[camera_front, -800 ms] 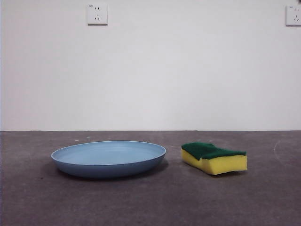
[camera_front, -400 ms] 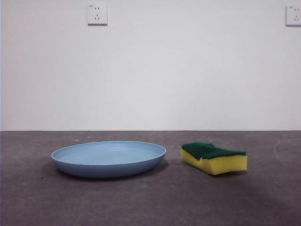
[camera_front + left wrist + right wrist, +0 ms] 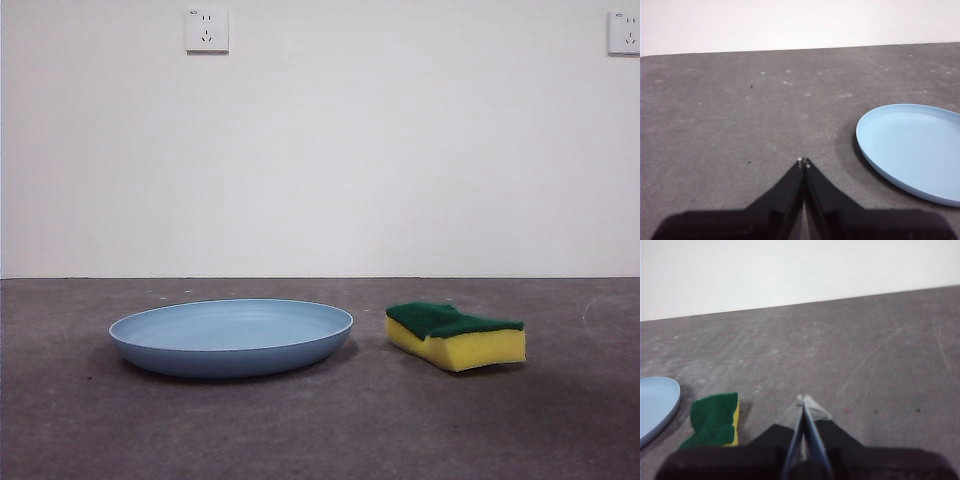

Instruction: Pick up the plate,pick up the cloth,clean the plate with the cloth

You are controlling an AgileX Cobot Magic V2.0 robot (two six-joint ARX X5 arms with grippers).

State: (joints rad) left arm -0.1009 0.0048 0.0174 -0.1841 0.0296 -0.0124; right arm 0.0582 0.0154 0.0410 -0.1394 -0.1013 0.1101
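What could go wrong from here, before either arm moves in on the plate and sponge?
1. Both tools, the left tool and the right tool, are shut with nothing held; approaching like that would likely just push things.
2. The plate lies flat with a low rim, leaving little to grip; it may slide on the table.
3. The sponge sits close beside the plate, apart from it; a wide reach for either could bump the other.

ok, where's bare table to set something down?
Bare table runs along the near edge in front of the plate and sponge, plus the strips outside each and behind them to the wall. The tightest spot is the narrow gap between the two. Left gripper and right gripper hang shut, clear of both.
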